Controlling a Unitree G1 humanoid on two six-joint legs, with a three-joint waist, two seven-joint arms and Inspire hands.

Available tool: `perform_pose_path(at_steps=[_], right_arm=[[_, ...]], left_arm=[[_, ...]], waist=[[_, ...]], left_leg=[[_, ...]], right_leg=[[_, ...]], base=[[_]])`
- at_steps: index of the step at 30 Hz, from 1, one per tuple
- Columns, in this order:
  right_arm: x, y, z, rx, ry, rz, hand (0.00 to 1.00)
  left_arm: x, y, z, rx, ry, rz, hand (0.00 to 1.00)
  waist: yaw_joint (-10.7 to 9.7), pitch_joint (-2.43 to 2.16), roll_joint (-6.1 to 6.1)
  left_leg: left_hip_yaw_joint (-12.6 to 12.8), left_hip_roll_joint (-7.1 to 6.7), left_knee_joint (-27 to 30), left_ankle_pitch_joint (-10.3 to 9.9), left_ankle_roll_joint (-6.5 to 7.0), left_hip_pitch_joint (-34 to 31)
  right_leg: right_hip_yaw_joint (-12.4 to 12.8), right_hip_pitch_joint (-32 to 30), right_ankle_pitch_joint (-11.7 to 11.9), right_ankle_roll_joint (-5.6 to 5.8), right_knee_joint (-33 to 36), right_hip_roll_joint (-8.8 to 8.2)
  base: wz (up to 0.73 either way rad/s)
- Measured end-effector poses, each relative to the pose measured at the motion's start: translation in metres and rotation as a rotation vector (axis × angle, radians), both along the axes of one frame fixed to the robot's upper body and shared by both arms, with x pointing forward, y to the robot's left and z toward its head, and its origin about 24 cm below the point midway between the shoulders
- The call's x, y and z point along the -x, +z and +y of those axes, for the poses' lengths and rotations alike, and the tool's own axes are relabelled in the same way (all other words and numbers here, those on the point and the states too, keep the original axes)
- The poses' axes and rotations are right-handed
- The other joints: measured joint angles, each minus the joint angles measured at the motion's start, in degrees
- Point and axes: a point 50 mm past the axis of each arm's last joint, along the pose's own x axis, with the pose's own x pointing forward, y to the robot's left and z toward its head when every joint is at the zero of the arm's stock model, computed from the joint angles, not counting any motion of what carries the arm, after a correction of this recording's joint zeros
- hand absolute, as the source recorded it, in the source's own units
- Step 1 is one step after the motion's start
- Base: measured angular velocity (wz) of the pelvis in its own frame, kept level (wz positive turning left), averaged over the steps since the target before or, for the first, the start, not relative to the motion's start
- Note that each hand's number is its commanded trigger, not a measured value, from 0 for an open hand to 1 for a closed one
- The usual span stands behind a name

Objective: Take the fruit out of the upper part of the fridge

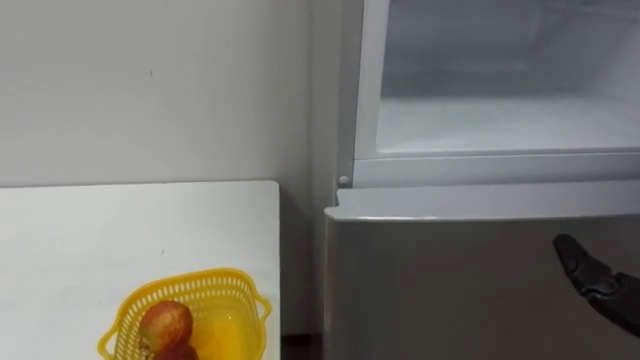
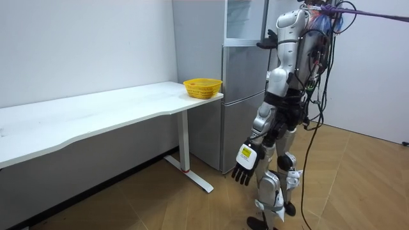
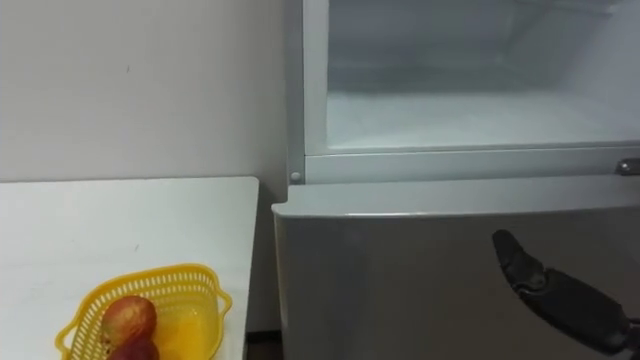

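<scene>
The robot stands on a wood floor [image 2: 192,206] facing a grey fridge [image 2: 239,102], with a white wall [image 1: 150,90] behind. The upper compartment [image 1: 500,120] is open, its frosted white shelf in view. The right hand [image 3: 560,295] hovers before the shut lower door [image 3: 400,280], fingers straight and pressed together, holding nothing. The left hand [image 2: 245,167] hangs by the thigh, fingers loose. Just beside the fridge, a long white table [image 1: 120,230] carries a yellow basket [image 1: 190,278] of red and orange fruit [image 1: 165,322] at its near end
</scene>
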Motion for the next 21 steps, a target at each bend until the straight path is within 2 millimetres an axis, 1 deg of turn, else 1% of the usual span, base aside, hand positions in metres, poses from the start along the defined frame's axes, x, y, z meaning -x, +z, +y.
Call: perform_pose_path(at_steps=[2,4,6,7,9,10,11,12,14,16,18,21], right_arm=[[-0.001,-0.019,0.003,-0.018,0.04,0.117,0.0],[0.001,-0.033,0.003,-0.044,0.056,0.193,0.0],[0.006,-0.055,0.002,-0.088,0.062,0.313,0.0],[0.007,-0.06,0.001,-0.095,0.061,0.339,0.0],[0.008,-0.071,0.002,-0.118,0.064,0.405,0.0],[0.009,-0.073,0.002,-0.122,0.065,0.415,0.0],[0.011,-0.077,0.002,-0.126,0.069,0.439,0.0],[0.012,-0.08,0.002,-0.126,0.069,0.452,0.0],[0.02,-0.095,0.005,-0.137,0.08,0.526,0.0],[0.026,-0.108,0.009,-0.148,0.09,0.587,0.0],[0.037,-0.132,0.012,-0.162,0.097,0.703,0.0],[0.05,-0.155,0.015,-0.193,0.095,0.81,0.0]], left_arm=[[-0.004,0.0,0.0,-0.001,-0.003,-0.011,0.0],[-0.006,0.001,0.001,-0.003,-0.001,-0.019,0.0],[-0.008,0.001,0.0,-0.001,0.002,-0.028,0.0],[-0.009,0.001,0.0,-0.001,0.003,-0.029,0.0],[-0.008,0.001,-0.001,0.0,0.006,-0.036,0.0],[-0.008,0.001,-0.001,0.001,0.009,-0.037,0.0],[-0.009,0.001,-0.001,0.001,0.012,-0.042,0.0],[-0.009,0.001,-0.001,0.0,0.012,-0.045,0.0],[-0.01,0.001,-0.001,0.0,0.012,-0.047,0.0],[-0.016,0.002,-0.001,0.002,0.019,-0.072,0.0],[-0.018,0.002,-0.001,0.013,0.072,-0.098,0.0],[-0.02,0.002,-0.002,0.021,0.11,-0.12,0.0]], waist=[[0.06,-0.07,-0.19],[0.04,-0.11,-0.03],[0.02,-0.25,0.25],[0.01,-0.26,0.36],[-0.16,-0.28,0.96],[-0.41,-0.22,1.07],[-0.84,-0.27,1.24],[-0.8,-0.24,1.32],[-0.69,-0.16,1.56],[-0.88,-0.09,1.69],[-0.79,-0.08,1.78],[-0.85,-0.06,2.12]], left_leg=[[0.28,0.01,-0.1,-0.01,-0.02,0.01],[0.27,0.0,-0.4,-0.02,-0.02,0.0],[0.32,-0.05,-0.54,-0.02,-0.02,0.02],[0.37,-0.05,-0.53,-0.02,-0.02,0.02],[0.41,-0.07,-0.53,-0.01,-0.01,-0.05],[0.4,-0.07,-0.51,-0.01,-0.01,0.02],[0.32,-0.08,-0.51,-0.01,-0.01,0.16],[0.33,-0.07,-0.51,-0.01,-0.01,0.27],[0.4,-0.06,-0.54,-0.01,-0.01,0.57],[0.5,-0.07,-0.55,-0.01,-0.01,0.54],[0.53,-0.11,-0.56,-0.01,-0.01,0.66],[0.53,-0.11,-0.58,-0.01,-0.01,0.67]], right_leg=[[0.26,-0.15,0.03,0.05,-0.08,0.02],[0.26,-0.26,0.08,0.09,-0.02,0.03],[0.39,-0.29,0.14,0.15,0.09,0.02],[0.42,-0.34,0.14,0.15,0.11,0.0],[0.5,-0.18,0.14,0.16,0.27,-0.03],[0.45,0.0,0.14,0.16,0.21,-0.04],[0.29,0.2,0.14,0.16,0.05,-0.04],[0.34,0.15,0.14,0.16,-0.02,-0.01],[0.5,0.31,0.14,0.16,-0.19,0.03],[0.61,0.16,0.14,0.16,-0.16,0.01],[0.68,0.18,0.13,0.18,-0.01,-0.02],[0.71,0.11,0.13,0.17,0.02,-0.03]], base=[[-0.05],[0.0],[0.0],[-0.05],[-0.02],[0.04],[0.04],[0.0],[-0.03],[0.0],[0.0],[0.0]])
